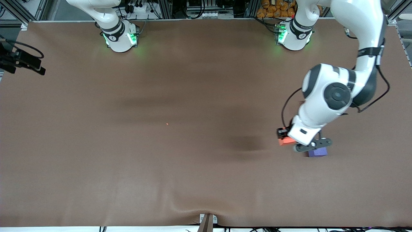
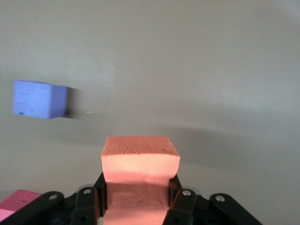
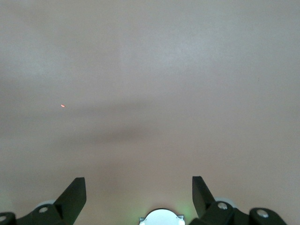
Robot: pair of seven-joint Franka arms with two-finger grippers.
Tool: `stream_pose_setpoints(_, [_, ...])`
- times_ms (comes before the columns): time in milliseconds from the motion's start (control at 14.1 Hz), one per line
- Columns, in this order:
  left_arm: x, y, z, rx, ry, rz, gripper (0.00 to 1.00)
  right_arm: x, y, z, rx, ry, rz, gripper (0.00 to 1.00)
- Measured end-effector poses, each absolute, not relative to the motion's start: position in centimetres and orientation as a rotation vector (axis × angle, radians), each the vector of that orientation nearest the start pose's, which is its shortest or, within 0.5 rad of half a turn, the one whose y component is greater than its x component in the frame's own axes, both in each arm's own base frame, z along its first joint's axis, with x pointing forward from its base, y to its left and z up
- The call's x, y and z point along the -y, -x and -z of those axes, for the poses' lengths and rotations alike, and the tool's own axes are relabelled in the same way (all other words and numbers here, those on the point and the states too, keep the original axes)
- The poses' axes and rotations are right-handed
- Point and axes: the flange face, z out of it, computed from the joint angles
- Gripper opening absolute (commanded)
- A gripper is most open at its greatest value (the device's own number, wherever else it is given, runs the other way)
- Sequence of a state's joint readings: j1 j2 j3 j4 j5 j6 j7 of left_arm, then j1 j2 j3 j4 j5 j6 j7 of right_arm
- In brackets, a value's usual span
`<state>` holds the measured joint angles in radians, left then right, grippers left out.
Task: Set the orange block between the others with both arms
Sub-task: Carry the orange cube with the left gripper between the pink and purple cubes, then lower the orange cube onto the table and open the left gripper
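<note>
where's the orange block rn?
Left gripper is shut on the orange block, toward the left arm's end of the table, with the purple cube and pink cube close by.

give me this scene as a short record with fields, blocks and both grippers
orange block: gripped between the left gripper's fingers
left gripper: shut on the orange block, at the left arm's end of the table
purple-blue block: on the table, apart from the orange block
red-pink block: only a corner shows, beside the left gripper
right gripper: open, over bare table, holding nothing
</note>
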<state>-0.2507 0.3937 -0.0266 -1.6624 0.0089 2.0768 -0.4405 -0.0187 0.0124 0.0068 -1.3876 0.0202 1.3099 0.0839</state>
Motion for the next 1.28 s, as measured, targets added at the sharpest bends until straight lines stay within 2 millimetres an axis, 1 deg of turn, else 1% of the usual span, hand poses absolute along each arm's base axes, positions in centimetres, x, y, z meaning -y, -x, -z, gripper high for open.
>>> stream_pose_setpoints(142, [13.7, -64.0, -36.0, 0.212, 3.129, -0.042, 0.0, 0.3, -52.6, -68.1, -0.162, 3.118, -0.143, 1.0])
stream_pose_setpoints(212, [11.4, -63.9, -35.0, 0.189, 3.126, -0.072, 0.0, 0.3, -52.7, -67.8, -0.166, 3.118, -0.144, 1.0])
stream_pose_setpoints(354, [6.5, -63.7, -33.3, 0.152, 3.13, -0.103, 0.0, 0.2, -53.2, -66.7, -0.167, 3.118, -0.135, 1.0])
stream_pose_setpoints(425, [4.3, -63.6, -32.6, 0.126, 3.137, -0.1, 0.0, 0.2, -53.4, -66.0, -0.167, 3.118, -0.137, 1.0])
stream_pose_setpoints(567, [1.0, -62.9, -30.6, 0.079, 3.15, -0.071, 0.0, 0.1, -53.6, -65.3, -0.165, 3.118, -0.146, 1.0])
stream_pose_setpoints(638, [0.1, -62.1, -29.1, 0.063, 3.154, -0.071, 0.0, 0.0, -53.7, -65.2, -0.163, 3.118, -0.14, 1.0])
stream_pose_setpoints(779, [0.0, -60.5, -26.7, 0.054, 3.156, -0.112, 0.0, -0.3, -54.0, -64.8, -0.155, 3.118, -0.115, 1.0])
stream_pose_setpoints(850, [0.1, -59.9, -26.0, 0.051, 3.156, -0.131, 0.0, -0.3, -54.2, -64.5, -0.153, 3.118, -0.106, 1.0])
stream_pose_setpoints(1062, [0.2, -58.8, -24.7, 0.048, 3.156, -0.132, 0.0, -0.3, -54.5, -63.3, -0.11, 3.12, -0.106, 1.0])
stream_pose_setpoints(1275, [0.2, -58.2, -23.7, 0.025, 3.159, -0.081, 0.0, -0.1, -54.7, -62.9, -0.065, 3.12, -0.099, 1.0])
